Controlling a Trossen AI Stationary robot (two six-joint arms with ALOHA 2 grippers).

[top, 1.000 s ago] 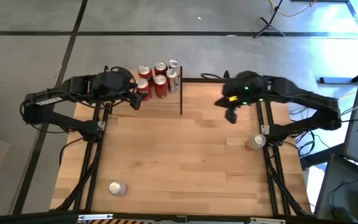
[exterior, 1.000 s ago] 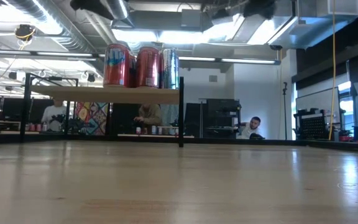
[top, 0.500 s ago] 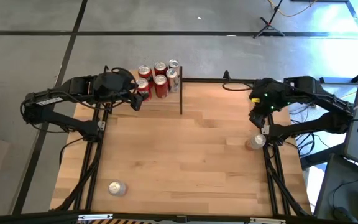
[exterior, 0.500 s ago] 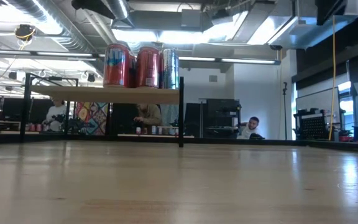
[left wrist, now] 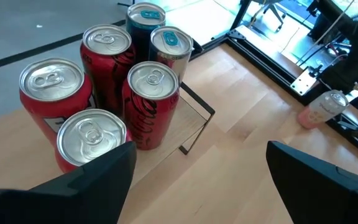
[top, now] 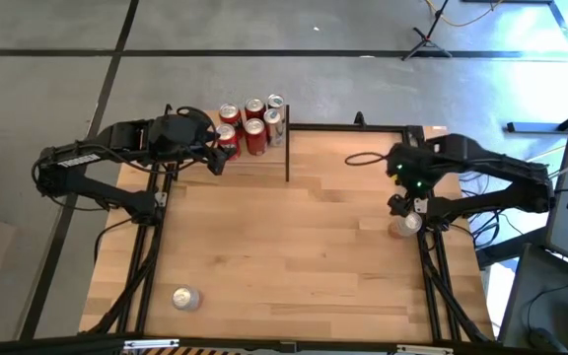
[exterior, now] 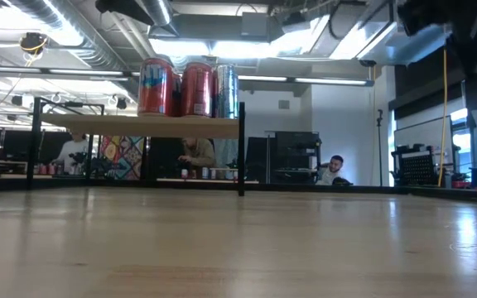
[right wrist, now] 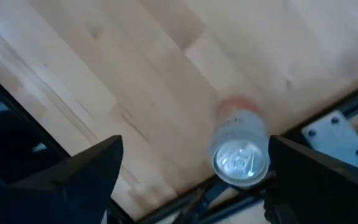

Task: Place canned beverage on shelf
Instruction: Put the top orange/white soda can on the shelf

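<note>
The large light-wood surface fills the middle of the high view, edged by a black metal frame. At its upper left stands the small light-wood shelf with thin black posts, and on it a cluster of upright cans: red ones on the left, with a silver and a dark one on the right. The left hand hangs just beside that cluster, fingers spread wide and grasping nothing.

At the right-middle of the high view, the right hand hovers directly over a pale pink-and-white beverage can standing upright near the surface's right rail. Its fingers are released and apart; the right wrist view shows the can's silver top between and beyond the two dark fingers, untouched.

A second silver can stands alone at the lower left of the high view, well apart from both hands.

The low view shows the shelf board raised above the surface with three cans visible on it, and people seated in the room behind; neither loose can appears there. The left wrist view counts six can tops on the shelf.
</note>
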